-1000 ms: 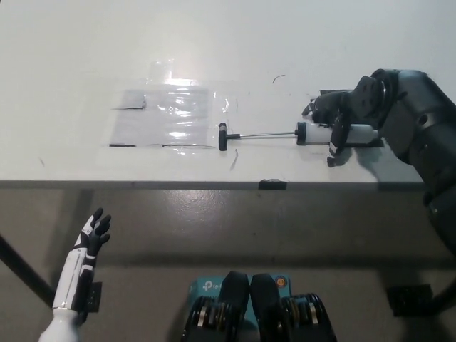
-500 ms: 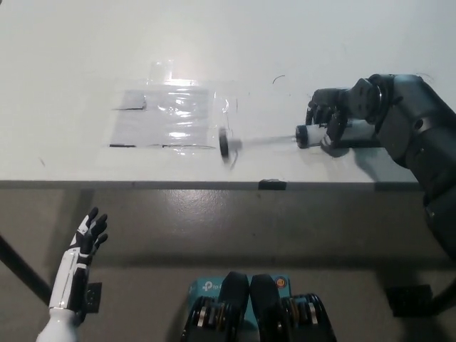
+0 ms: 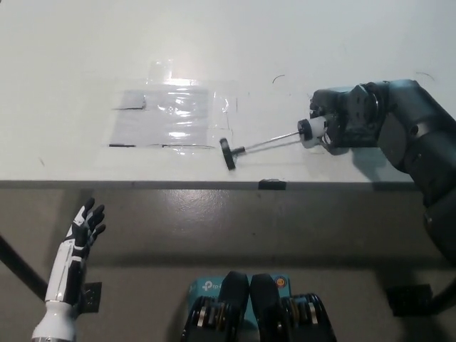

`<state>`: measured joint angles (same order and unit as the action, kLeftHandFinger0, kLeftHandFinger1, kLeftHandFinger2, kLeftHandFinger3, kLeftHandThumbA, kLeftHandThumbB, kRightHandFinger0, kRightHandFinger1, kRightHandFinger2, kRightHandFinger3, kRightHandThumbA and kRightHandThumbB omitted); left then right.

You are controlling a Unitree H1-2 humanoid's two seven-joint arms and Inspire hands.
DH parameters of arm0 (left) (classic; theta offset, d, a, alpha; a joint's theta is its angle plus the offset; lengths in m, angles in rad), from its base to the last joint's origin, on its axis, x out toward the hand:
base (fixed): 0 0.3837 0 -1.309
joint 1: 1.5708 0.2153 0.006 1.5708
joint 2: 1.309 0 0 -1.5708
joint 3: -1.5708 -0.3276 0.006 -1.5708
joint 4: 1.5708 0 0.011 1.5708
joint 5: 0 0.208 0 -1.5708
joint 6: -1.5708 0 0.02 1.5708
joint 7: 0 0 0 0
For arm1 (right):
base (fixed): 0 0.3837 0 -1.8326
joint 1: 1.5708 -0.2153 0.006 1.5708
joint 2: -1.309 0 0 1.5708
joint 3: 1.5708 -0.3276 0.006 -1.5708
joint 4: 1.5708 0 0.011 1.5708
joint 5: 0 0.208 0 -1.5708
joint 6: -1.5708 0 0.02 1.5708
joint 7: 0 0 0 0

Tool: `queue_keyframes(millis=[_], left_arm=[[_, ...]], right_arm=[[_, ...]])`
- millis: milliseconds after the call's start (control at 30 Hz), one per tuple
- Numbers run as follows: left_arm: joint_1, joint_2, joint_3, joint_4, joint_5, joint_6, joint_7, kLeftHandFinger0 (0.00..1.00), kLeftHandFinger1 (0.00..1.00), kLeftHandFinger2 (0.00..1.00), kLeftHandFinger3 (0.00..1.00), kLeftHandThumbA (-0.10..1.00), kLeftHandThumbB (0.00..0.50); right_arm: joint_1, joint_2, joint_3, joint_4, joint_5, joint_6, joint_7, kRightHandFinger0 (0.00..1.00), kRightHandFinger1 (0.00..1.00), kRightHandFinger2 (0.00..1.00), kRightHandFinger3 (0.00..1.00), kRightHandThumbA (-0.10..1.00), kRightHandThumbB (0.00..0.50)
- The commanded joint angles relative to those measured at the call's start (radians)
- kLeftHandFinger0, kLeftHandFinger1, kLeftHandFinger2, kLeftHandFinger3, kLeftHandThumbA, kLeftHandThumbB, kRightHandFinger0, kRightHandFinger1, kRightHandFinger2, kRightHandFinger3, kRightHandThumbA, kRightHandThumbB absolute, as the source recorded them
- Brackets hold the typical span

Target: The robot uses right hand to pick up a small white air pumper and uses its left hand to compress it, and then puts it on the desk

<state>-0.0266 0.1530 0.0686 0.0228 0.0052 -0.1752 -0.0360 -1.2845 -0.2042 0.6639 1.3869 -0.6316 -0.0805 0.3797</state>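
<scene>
Currently the small white air pumper (image 3: 311,132) is gripped in the black right hand (image 3: 347,122), whose fingers are clamped around the white barrel so that only its rod-end cap and a short length of the barrel are left in sight. The barrel is held over the right part of the white desk (image 3: 71,71), near the front edge, and whether it is touching the surface cannot be told from the head view. From the cap a thin metal rod (image 3: 269,141) is extended fully toward the robot's left, sloping slightly toward the desk's front edge, and it is ended by a black T-handle (image 3: 227,153), which is seen low above or on the desk, just beside the corner of a clear plastic sheet (image 3: 171,112). That sheet is laid flat on the middle of the desk and glare is reflected from it. A small dark tab (image 3: 272,184) is seen on the front edge of the desk, below the rod. The white left hand (image 3: 87,224) is held below the desk's edge at the lower left, well apart from the pumper, with its dark fingers spread apart and nothing held in them.
</scene>
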Motion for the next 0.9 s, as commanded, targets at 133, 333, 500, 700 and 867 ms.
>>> queue_keyframes(millis=[133,333,500,700,867], left_arm=[[0.006,0.021,0.008,-0.044,-0.010,-0.012,-0.009,1.00,1.00,1.00,1.00,1.00,0.122],[0.024,0.019,0.004,-0.045,-0.011,-0.020,-0.013,1.00,1.00,1.00,1.00,1.00,0.120],[0.048,0.019,-0.003,-0.044,-0.010,-0.032,-0.015,1.00,1.00,1.00,1.00,1.00,0.124],[0.065,0.018,0.001,-0.057,-0.011,-0.026,-0.010,1.00,1.00,1.00,1.00,1.00,0.141],[0.062,0.023,0.009,-0.059,-0.008,-0.022,-0.005,1.00,1.00,1.00,1.00,1.00,0.150]], right_arm=[[0.002,-0.049,-0.080,-0.038,0.048,-0.053,-0.117,0.00,0.31,0.78,0.49,-0.10,0.172],[0.010,-0.075,-0.312,-0.121,0.222,-0.018,0.055,0.15,0.55,0.83,0.94,-0.10,0.111],[0.025,-0.088,-0.376,-0.236,0.271,0.079,0.254,0.08,0.55,0.82,0.90,-0.10,0.154],[-0.002,-0.089,-0.440,-0.291,0.379,0.239,0.493,0.04,0.46,0.75,0.78,-0.10,0.181],[-0.005,-0.088,-0.447,-0.312,0.399,0.258,0.564,0.01,0.38,0.68,0.53,-0.10,0.201]])
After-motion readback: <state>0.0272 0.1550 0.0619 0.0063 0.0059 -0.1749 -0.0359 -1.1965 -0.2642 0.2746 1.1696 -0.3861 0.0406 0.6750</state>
